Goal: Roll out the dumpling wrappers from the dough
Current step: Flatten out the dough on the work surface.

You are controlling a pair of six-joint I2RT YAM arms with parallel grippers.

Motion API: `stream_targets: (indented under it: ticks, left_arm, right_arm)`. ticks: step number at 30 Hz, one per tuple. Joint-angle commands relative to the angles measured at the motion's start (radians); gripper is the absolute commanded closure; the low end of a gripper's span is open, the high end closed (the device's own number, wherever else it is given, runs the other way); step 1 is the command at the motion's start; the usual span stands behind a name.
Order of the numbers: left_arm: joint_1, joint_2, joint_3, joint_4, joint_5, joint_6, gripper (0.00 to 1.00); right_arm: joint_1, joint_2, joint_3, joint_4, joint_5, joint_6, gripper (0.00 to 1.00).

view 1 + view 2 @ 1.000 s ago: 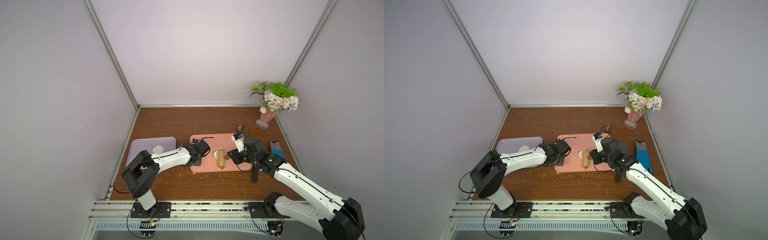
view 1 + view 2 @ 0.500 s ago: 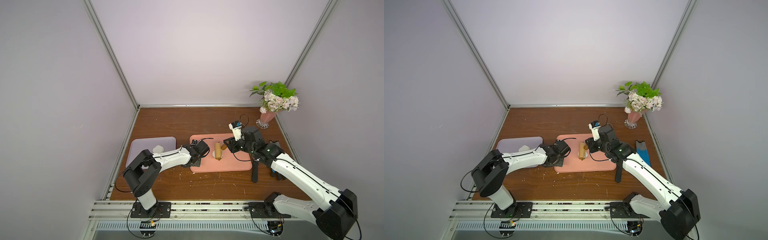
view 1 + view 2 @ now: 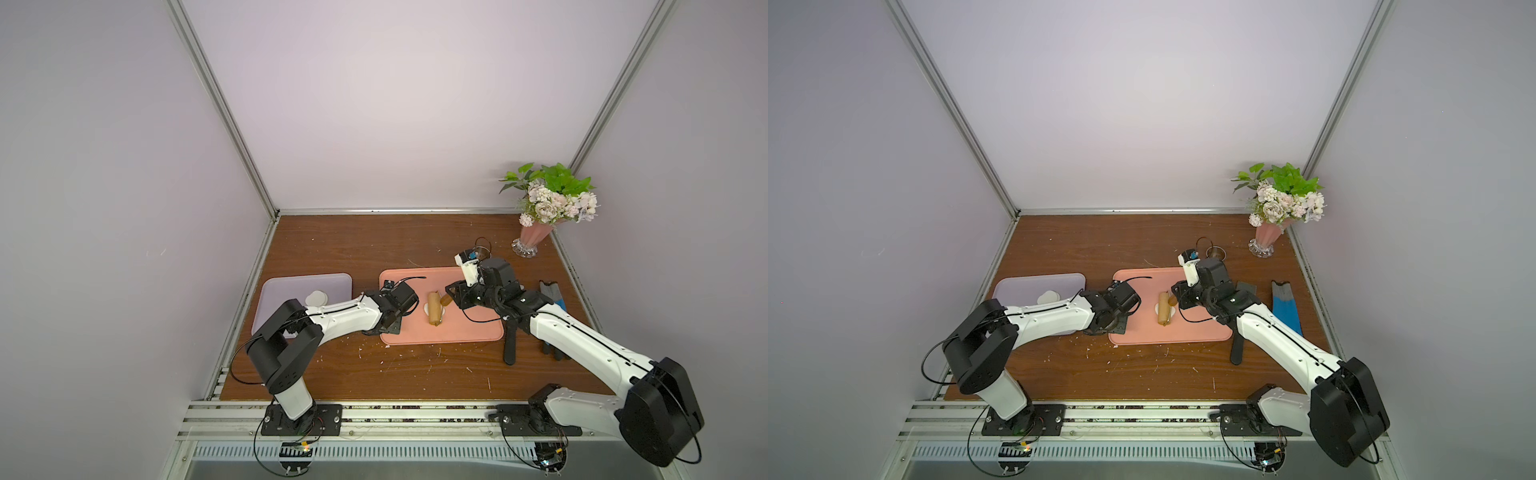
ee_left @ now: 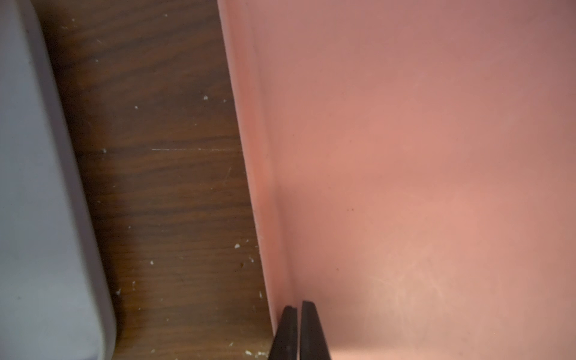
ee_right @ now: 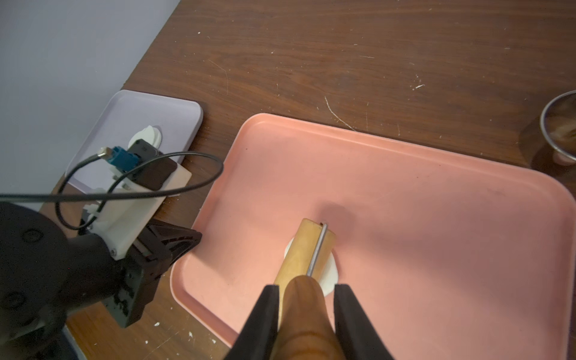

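Nearest the base, the left gripper (image 4: 300, 308) is holding its tips drawn together on nothing, just inside the near left rim of the pink tray (image 4: 436, 156); it appears to be bearing down, in all likelihood to pin the tray against sliding. Beyond it, the right gripper (image 5: 306, 286) is clamping the dark wooden handle (image 5: 304, 311) of the tan roller (image 5: 304, 249), one jaw on either side. The barrel is lying across the dough (image 5: 331, 274), a flattened white disc sitting left of the tray's middle and showing past both sides of the barrel. In both top views the barrel's long axis is running roughly near to far, the handle angling off toward the right arm, so strokes would be travelling crosswise. To the left, dumpling wrappers (image 5: 149, 135) are lying overlapped on the lavender tray (image 5: 174, 106). Farther back, the steel ring cutter (image 5: 561, 124) is standing unused
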Motion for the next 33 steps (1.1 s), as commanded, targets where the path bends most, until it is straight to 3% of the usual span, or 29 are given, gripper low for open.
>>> stream_targets:
  ticks: [1, 33]
  left_arm:
    - [0.017, 0.007, -0.018, -0.049, -0.017, -0.004, 1.0]
    - [0.019, -0.002, -0.034, -0.038, -0.011, -0.017, 1.0]
  right_arm:
    - [0.005, 0.016, -0.036, 0.01, -0.007, 0.007, 1.0]
    - [0.037, 0.081, -0.082, 0.105, 0.019, 0.073, 1.0]
